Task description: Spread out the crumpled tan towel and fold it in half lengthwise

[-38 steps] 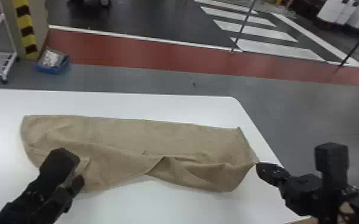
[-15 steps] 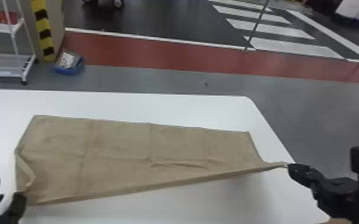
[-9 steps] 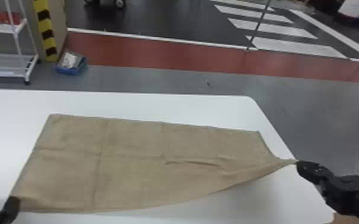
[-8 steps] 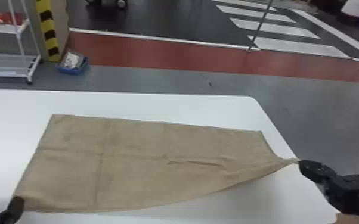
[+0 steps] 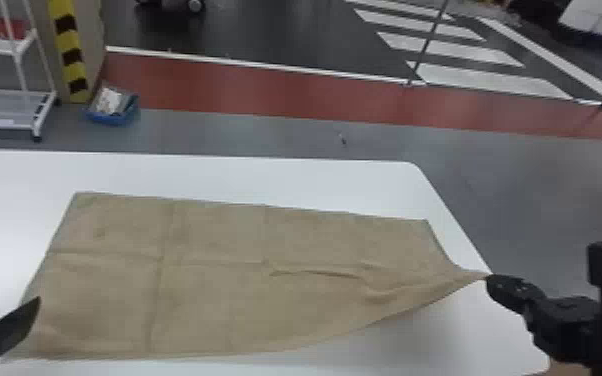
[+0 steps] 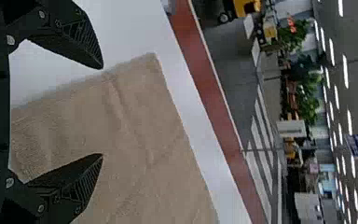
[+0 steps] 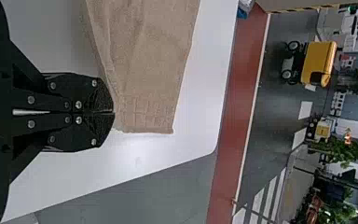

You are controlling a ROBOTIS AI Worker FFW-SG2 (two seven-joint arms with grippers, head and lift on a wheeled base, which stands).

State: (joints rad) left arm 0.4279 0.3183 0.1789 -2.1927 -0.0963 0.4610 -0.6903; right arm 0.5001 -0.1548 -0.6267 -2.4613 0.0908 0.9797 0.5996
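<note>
Right gripper (image 5: pixel 488 278) pinching a corner of the tan towel (image 5: pixel 215 280), left gripper (image 6: pixel 102 112) letting go
The right gripper's fingers are pressed together on the corner by the right edge of the white table (image 5: pixel 215 170), while the left gripper's stand apart over the table's near left part; between them the towel lies spread on the table, pulled to a point at the table's right side. It should handle light and limp, grippy rather than slippery and hard to harm, best taken by the two corners nearest the table's near side, thin hem only. Against two and a half seconds ago, the puckered strip has opened into a broader, flatter sheet and the left gripper has moved out toward the table's left
</note>
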